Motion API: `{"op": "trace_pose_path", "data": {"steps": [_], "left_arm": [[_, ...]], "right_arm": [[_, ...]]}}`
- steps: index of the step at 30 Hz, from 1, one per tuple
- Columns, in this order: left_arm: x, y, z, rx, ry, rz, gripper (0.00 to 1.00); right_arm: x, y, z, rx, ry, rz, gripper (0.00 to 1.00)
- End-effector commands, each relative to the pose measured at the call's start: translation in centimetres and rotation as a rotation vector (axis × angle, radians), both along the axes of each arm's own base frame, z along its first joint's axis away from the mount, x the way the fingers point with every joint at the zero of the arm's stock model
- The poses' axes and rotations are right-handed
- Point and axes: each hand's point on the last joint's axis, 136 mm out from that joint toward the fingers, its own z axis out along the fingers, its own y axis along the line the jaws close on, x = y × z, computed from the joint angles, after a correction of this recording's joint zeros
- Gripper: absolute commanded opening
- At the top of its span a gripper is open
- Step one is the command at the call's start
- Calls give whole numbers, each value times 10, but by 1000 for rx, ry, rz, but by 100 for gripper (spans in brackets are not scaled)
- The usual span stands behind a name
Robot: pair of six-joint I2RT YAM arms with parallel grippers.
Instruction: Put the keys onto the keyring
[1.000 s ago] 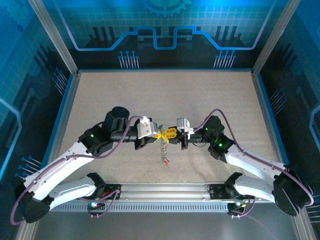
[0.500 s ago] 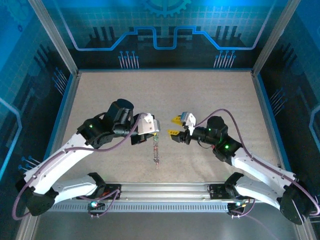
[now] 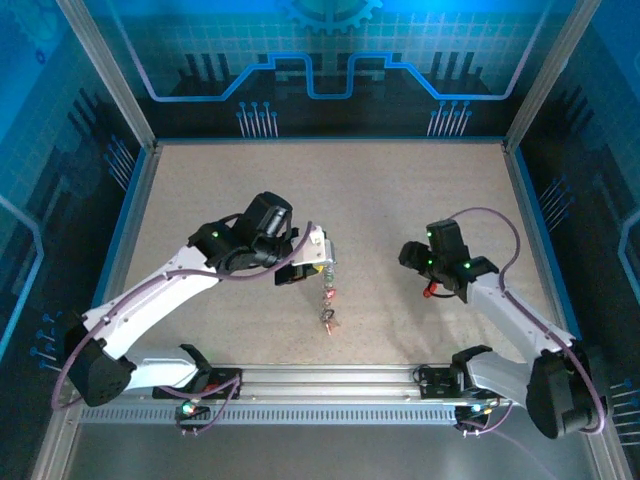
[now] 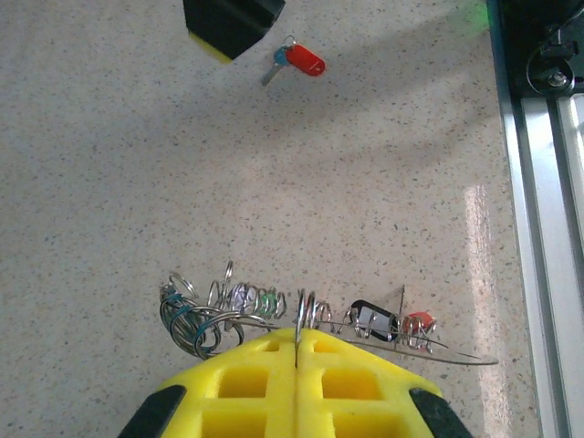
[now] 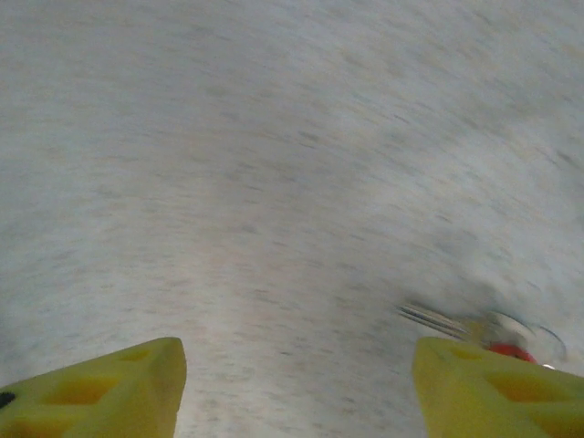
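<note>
Speckled beige tabletop (image 3: 330,190) spreads inside blue printed walls (image 3: 330,60), carrying two white robot arms. The left arm (image 3: 170,290) stretches forward and inward to the middle of the tabletop, its wrist turned towards the right. The right arm (image 3: 510,310) is folded, with its wrist tipped down over the tabletop.

The yellow left fingers (image 4: 297,356) are clenched together on one thin grey wire keyring (image 4: 461,357), which hangs below them. The yellow right fingers (image 3: 429,284) stand well apart, released, with nothing between them.

Small keys (image 4: 370,319) are threaded on the keyring by little silver loops. At least four coloured heads show: black, red, green and pale. The crowding hides the exact count. One separate red key (image 4: 306,61) with a silvery shaft lies flat on the tabletop just beside the right fingers, well apart from the keyring. The right fingers do not touch it.
</note>
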Motion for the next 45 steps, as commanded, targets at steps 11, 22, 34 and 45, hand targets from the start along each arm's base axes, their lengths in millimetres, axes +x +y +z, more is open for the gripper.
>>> {"op": "trace_pose_path", "data": {"steps": [11,22,34,45], "left_arm": [[14,-19,7,-58,-23,-83,0],[16,-23,6,-80,13,-68,0],[17,-27,6,-97,34,-63,0],[21,-14,1,-51,48,20,0]], "right_arm": [[-37,-41,-53,167,310,-241,37],[-25,-50,-67,296,307,-297,31],[-16,-45,-67,306,222,-208,0],[-6,23,22,133,-168,310,0]]}}
